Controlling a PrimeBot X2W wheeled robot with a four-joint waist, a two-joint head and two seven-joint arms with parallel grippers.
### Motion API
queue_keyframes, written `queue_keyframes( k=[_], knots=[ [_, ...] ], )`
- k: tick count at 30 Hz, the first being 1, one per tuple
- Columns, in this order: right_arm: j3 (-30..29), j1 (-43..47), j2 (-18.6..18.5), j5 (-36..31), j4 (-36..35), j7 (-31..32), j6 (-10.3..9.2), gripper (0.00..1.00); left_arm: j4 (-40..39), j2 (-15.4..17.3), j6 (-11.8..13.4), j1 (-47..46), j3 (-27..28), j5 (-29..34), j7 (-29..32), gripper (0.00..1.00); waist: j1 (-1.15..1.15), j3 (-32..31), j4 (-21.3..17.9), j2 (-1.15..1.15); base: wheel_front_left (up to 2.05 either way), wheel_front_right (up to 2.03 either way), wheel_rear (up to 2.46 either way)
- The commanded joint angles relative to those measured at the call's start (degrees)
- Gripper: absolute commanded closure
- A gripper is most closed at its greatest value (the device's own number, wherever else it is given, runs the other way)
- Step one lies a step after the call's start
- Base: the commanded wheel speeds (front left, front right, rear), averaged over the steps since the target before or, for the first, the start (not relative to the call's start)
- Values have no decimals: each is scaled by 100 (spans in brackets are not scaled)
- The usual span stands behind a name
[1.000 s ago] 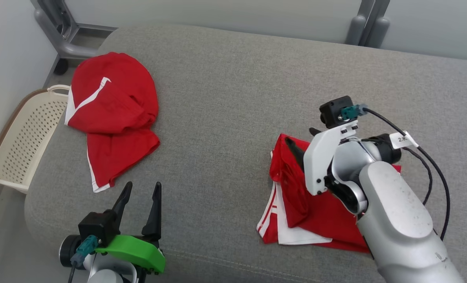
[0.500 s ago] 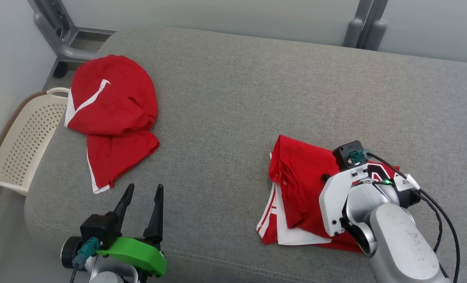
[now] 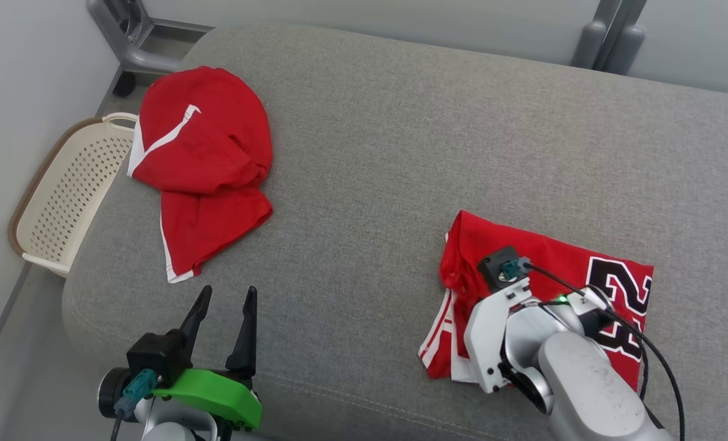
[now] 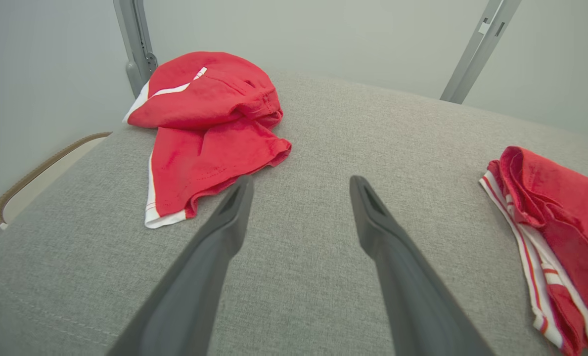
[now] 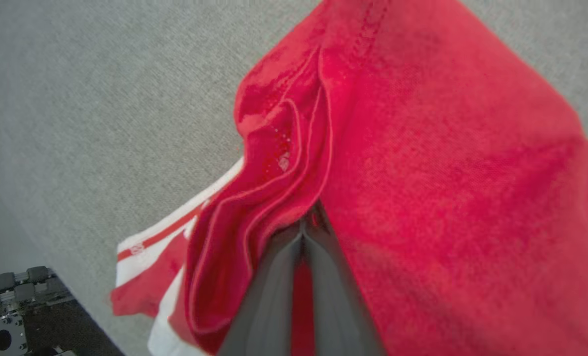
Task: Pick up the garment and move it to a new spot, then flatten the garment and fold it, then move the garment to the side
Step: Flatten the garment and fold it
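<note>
Your right gripper (image 5: 306,222) is pinched shut on the folded jersey (image 3: 575,264). Its fingertips are tucked into the bunched layers at the jersey's left-hand fold, and a strip of red cloth shows between the fingers. The jersey lies folded near the front right corner of the grey cushion (image 3: 370,153), number side up, with white-striped hems peeking out at its front left.

Your left gripper (image 3: 229,289) hovers over the front edge towards the left corner. It is spread wide and holds nothing.

This looks like part of the folding still, tidying the bunched left-hand fold while the jersey stays where it is. You hold it at one edge only, so a high lift would probably let the lower layers hang and the fold fall open. Raise it no more than you need to, then ease the gripped edge straight slowly, with the rest lying flat.

From the wrist view I cannot tell how many layers you have caught. Watch the striped hems as you start. If they get dragged along, stop and take a shallower grip.

When you move the jersey aside later, keep away from the back left corner, where a second red garment (image 3: 204,141) lies crumpled, just above the basket (image 3: 63,202) beside the cushion's left edge. The bare stretch towards the right edge seems the safer place. Set the jersey down flat before you let go.
</note>
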Motion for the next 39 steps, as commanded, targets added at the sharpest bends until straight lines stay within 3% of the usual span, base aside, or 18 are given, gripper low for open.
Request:
queue_keyframes(
  k=[1, 12, 16, 17, 18, 19, 22, 32, 39],
  knots=[
    [141, -75, -8, 95, 39, -19, -4, 100, 0, -13, -8, -50, 13, -15, -17, 0, 0, 10, 20, 0, 0, 0, 0],
    [1410, -362, -10, 928, -75, 55, -4, 100, 22, -26, -18, -72, 66, -15, -17, 0, 0, -48, 9, 0, 0, 0, 0],
    [1607, -487, -14, 1231, -360, 134, -4, 100, 36, -19, -3, -43, 97, -12, -17, 0, 0, -110, -23, 0, 0, 0, 0],
    [1585, -517, -15, 1256, -444, 160, -4, 67, 37, -13, 7, -24, 106, -10, -17, 0, 0, -126, -37, 0, 0, 0, 0],
    [1510, -536, -14, 1272, -536, 177, -4, 11, 34, -5, 18, -3, 118, -9, -17, 0, 0, -146, -55, 0, 0, 0, 0],
    [1403, -548, -19, 1257, -620, 226, -4, 0, 26, 3, 28, 23, 127, -5, -17, 0, 0, -167, -76, 0, 0, 0, 0],
    [1096, -527, -17, 1128, -817, 326, -4, 0, 2, 22, 42, 78, 142, 2, -17, 0, 0, -204, -120, 0, 0, 0, 0],
    [-1221, 326, -8, 360, -2089, 1039, -4, 0, -133, 92, 81, 160, 189, 5, -17, 0, 0, -256, -395, 0, 0, 0, 0],
    [-2285, 989, -8, 299, -2727, 1359, -4, 0, -198, 114, 92, 99, 167, 15, -17, 0, 0, -198, -564, 0, 0, 0, 0]
  ],
)
